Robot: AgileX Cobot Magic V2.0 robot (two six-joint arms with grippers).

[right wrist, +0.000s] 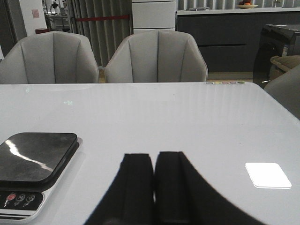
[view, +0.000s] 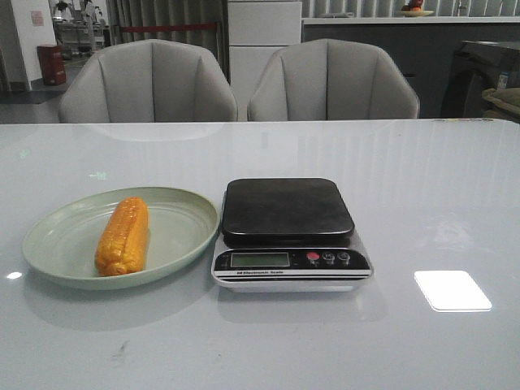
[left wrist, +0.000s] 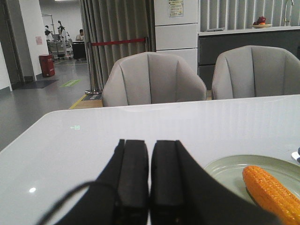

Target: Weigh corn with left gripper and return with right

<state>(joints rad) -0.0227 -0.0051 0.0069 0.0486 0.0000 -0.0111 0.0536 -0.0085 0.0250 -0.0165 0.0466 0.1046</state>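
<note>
One corn (view: 123,236) on one plate (view: 188,213), one scale (view: 289,234) beside; left claw (left wrist: 149,176) and right claw (right wrist: 154,187) closed, empty.

An office-like hall: grey chairs (view: 150,81), white table (view: 422,187), dark counter (right wrist: 225,40).

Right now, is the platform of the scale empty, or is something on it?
Empty. The scale shows a bare black platform in the front view; the corn lies on the green plate beside it.

Glossy white table (view: 422,162), with 1 pale green plate (view: 49,236) just beside 1 digital kitchen scale (view: 288,234).
</note>
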